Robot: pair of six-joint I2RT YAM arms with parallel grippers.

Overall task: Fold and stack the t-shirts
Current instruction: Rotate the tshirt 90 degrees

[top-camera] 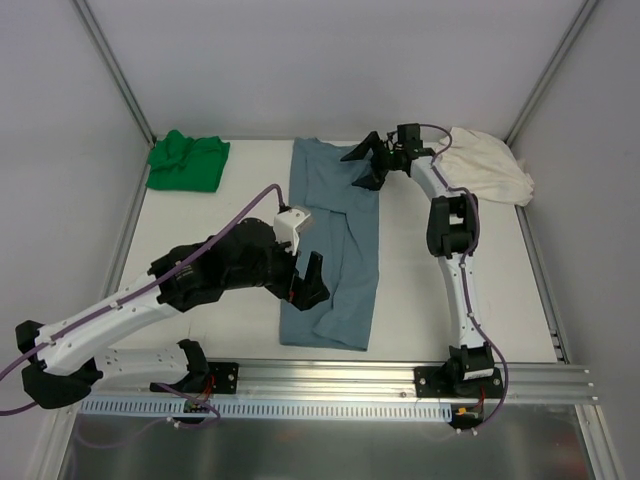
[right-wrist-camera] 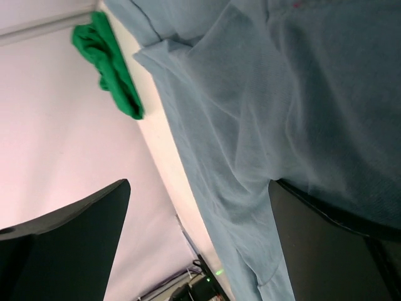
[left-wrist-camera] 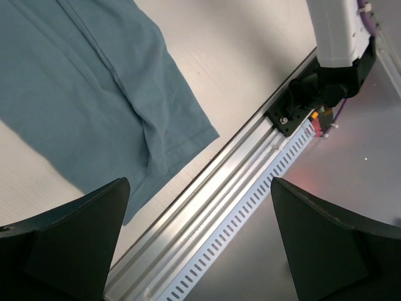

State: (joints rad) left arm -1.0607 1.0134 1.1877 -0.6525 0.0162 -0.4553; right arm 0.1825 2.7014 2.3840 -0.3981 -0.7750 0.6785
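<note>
- The blue-grey t-shirt (top-camera: 335,250) lies flat along the middle of the bench (top-camera: 415,290). It is doubled lengthwise into a long strip that runs from the far edge down to just short of the rail.
- The green t-shirt (top-camera: 187,162) sits bunched in the far left corner, and the cream-white t-shirt (top-camera: 490,165) is heaped in the far right corner. Both lie apart from the blue-grey one.
- My left claw (top-camera: 308,280) hangs over the strip's near left part, fingers spread wide with nothing between them.
- My right claw (top-camera: 368,165) is over the strip's far right edge, likewise spread and empty. I cannot tell whether a finger touches the cloth.
- The bench is plain matte white. A slotted aluminium rail (top-camera: 340,375) runs across its near edge and carries both my arm bases.
- Pale grey walls (top-camera: 330,60) close in on three sides, with slanted metal frame posts (top-camera: 112,70) at the far corners.
</note>
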